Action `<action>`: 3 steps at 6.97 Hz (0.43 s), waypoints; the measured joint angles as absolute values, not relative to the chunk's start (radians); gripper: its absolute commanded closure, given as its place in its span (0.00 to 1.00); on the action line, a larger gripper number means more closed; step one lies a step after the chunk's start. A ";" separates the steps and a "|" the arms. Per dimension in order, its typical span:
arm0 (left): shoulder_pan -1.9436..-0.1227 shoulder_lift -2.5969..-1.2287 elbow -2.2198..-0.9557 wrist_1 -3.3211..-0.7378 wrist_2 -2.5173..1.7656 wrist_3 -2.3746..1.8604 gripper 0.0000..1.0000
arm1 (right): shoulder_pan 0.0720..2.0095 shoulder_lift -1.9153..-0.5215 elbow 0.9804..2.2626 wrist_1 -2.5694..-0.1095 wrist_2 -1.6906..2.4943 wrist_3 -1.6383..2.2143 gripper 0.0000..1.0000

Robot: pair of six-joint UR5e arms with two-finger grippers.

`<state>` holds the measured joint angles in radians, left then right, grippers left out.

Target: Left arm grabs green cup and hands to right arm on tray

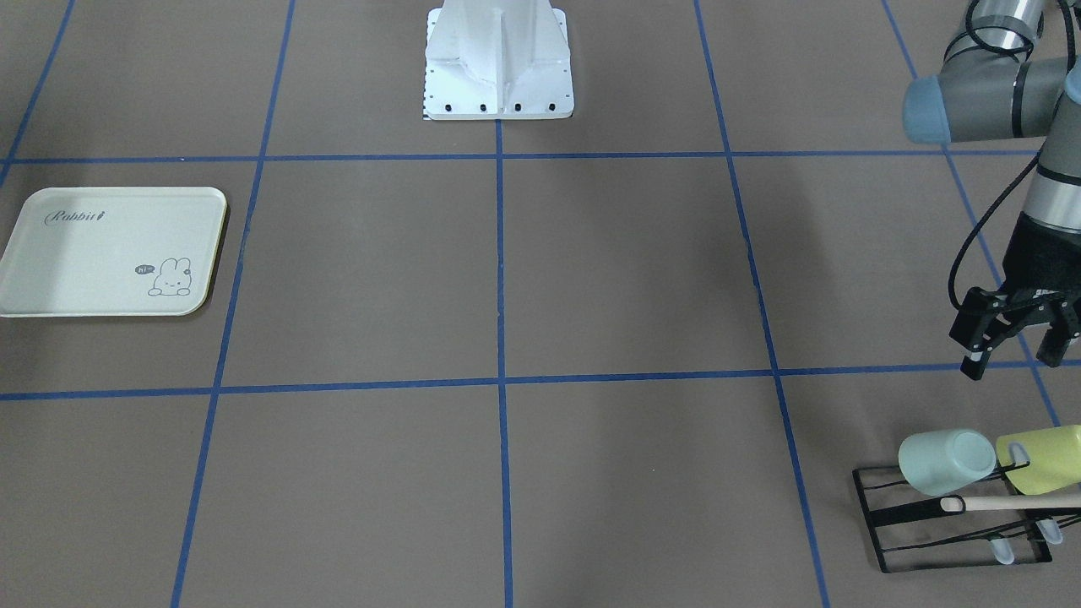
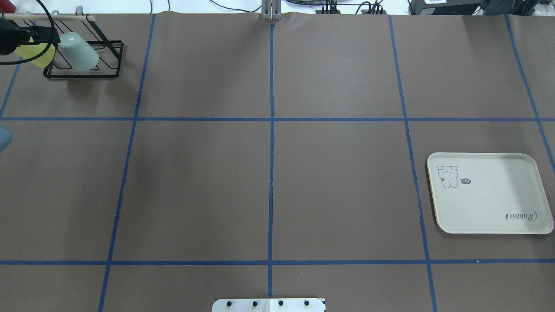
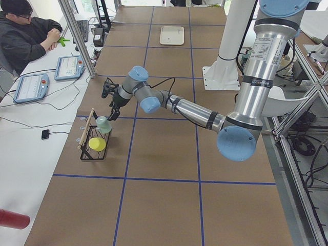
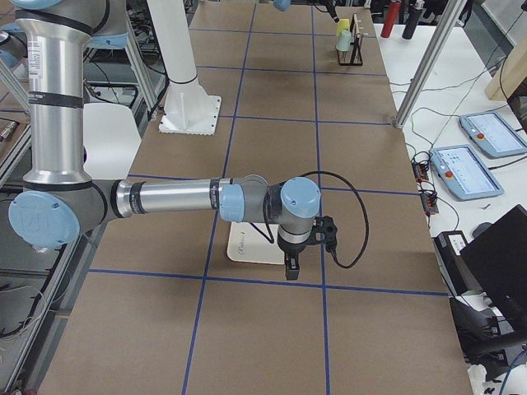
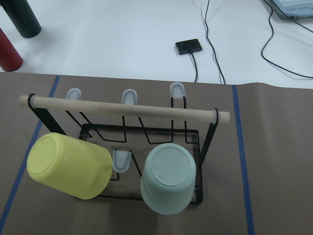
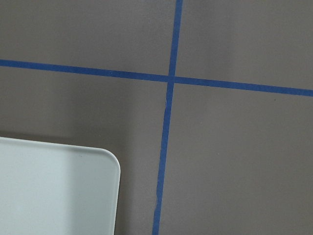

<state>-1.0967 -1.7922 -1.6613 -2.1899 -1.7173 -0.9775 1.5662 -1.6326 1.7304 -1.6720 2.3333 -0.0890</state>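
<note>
Hovering near the rack [image 1: 895, 523] at the bench's [image 1: 507, 279] far left, your left fingers [image 1: 974, 361] are spread, empty. The green cup [image 1: 946, 461] sits upturned there beside the yellow cup [image 1: 1043, 460]. Straddle its sides, clear of the rod [image 1: 1013, 503]. The right fingers [image 4: 289, 269] are spread, too.

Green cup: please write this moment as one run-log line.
green cup: on rack | left hand: open, not touching it | tray: no cup

Brown table [image 2: 195, 173] with tray [image 2: 498, 199] and rack [image 2: 82, 76]
</note>
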 measured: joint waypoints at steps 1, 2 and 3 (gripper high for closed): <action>-1.056 -1.791 -1.641 -2.233 -1.640 -1.011 0.00 | 1.566 -1.633 1.730 -1.672 2.333 -0.089 0.01; -1.017 -1.789 -1.624 -2.255 -1.561 -1.029 0.00 | 1.566 -1.633 1.730 -1.672 2.333 -0.089 0.01; -0.992 -1.788 -1.607 -2.274 -1.497 -1.036 0.00 | 1.566 -1.633 1.730 -1.672 2.333 -0.088 0.01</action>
<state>-0.9925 -1.7880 -1.6065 -2.2744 -1.4969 -1.0359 1.5662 -1.6328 1.7304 -1.6720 2.3332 -0.0879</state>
